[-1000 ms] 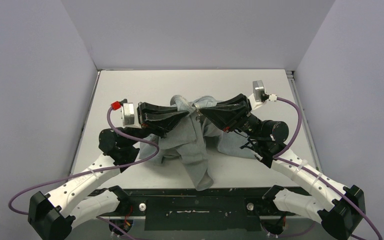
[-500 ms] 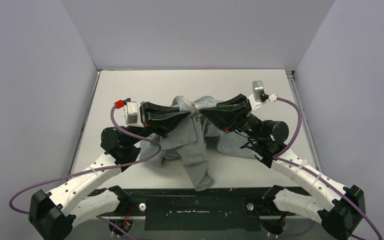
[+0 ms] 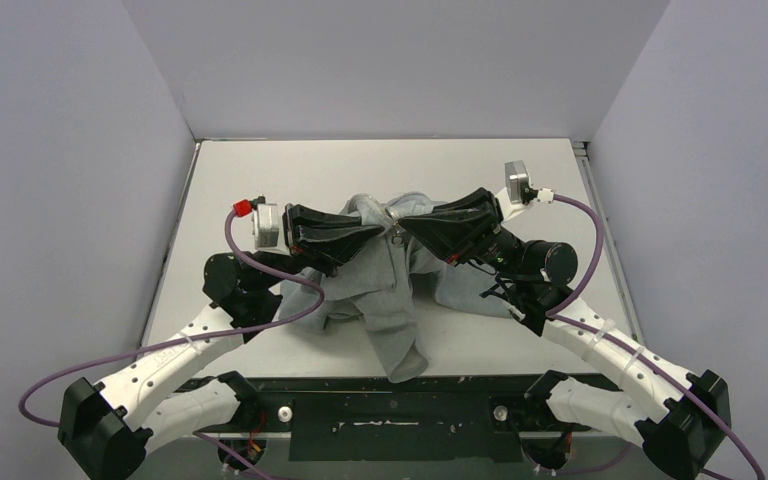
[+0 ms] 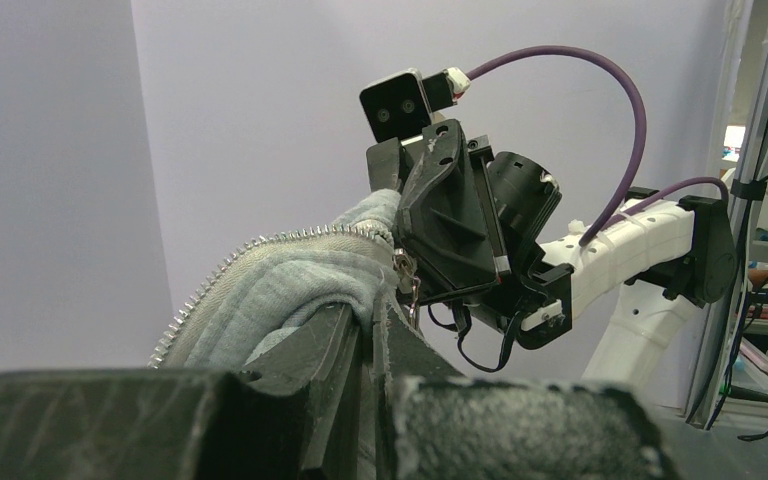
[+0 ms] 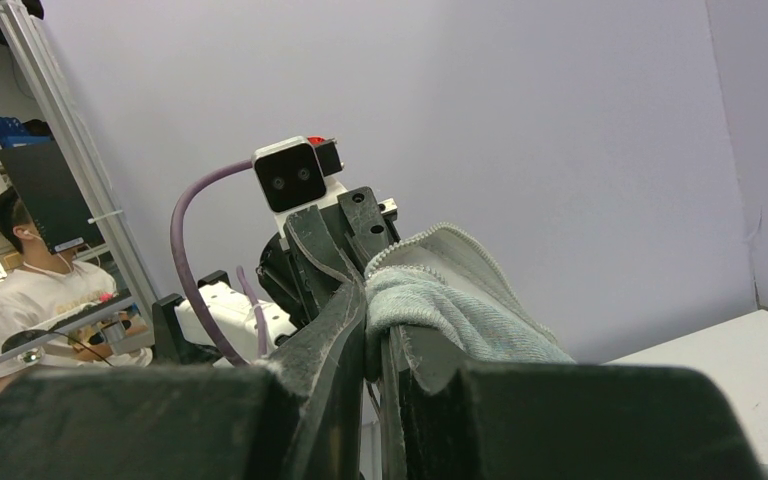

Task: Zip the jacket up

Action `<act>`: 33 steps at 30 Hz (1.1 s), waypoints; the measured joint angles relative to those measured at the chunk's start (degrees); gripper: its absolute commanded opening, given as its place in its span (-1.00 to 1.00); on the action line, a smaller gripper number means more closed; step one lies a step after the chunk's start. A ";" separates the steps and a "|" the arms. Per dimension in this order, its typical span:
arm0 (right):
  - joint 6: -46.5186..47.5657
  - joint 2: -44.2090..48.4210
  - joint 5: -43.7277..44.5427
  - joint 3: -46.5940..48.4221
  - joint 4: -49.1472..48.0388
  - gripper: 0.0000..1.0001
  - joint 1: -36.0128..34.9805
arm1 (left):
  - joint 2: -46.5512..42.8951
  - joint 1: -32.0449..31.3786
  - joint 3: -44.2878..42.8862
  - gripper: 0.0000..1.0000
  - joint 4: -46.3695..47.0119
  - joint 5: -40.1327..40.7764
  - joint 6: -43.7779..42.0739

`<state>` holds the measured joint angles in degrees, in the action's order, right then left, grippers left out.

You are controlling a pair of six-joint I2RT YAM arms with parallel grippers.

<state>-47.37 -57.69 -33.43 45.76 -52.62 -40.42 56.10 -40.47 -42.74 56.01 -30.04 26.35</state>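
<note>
Top external view: your jacket (image 3: pixel 392 300) lies bunched in the middle of the table (image 3: pixel 290 165). Its upper part is raised off the surface between the two grippers, and the rest drapes down toward you, one fold reaching the near edge. The left gripper (image 3: pixel 374 229) comes in from the left and the right gripper (image 3: pixel 406 226) from the right. Their tips meet almost nose to nose at the raised peak of cloth.

In the left wrist view, the left gripper (image 4: pixel 376 322) has its jaws pressed together on a thick fold of the jacket (image 4: pixel 290 280). The zipper teeth (image 4: pixel 222 272) run in an arc along the edge of that fold. A small metal zipper pull (image 4: pixel 408 283) hangs right at the tip of the right gripper (image 4: pixel 450 235). You cannot tell from here whether the fingers actually pinch the pull or only the cloth beside it.

In the right wrist view, the right gripper (image 5: pixel 380 335) is clamped on grey fabric too. The jacket (image 5: pixel 460 305) bulges out above its fingers, with a line of teeth along the upper rim. The left gripper (image 5: pixel 332 245) sits just behind that fold, facing you.

Farther out, a purple cable (image 3: pixel 260 265) loops from each wrist back along its white arm to the bases at the near edge. Pale walls close in the table on three sides. A person in a white shirt (image 5: pixel 30 295) shows at the left edge of the right wrist view
</note>
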 measured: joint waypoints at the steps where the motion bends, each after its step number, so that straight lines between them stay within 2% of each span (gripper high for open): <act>1: 0.00 0.00 0.00 0.00 0.00 -1.00 0.00 | 0.02 0.00 0.00 -1.00 0.00 -0.07 0.00; 33: 0.20 0.07 1.05 0.00 0.07 -1.00 0.02 | 0.02 0.00 0.00 -1.00 0.00 -0.28 0.04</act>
<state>-47.18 -57.63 -32.38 45.76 -52.56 -40.40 56.12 -40.47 -42.74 56.01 -30.33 26.39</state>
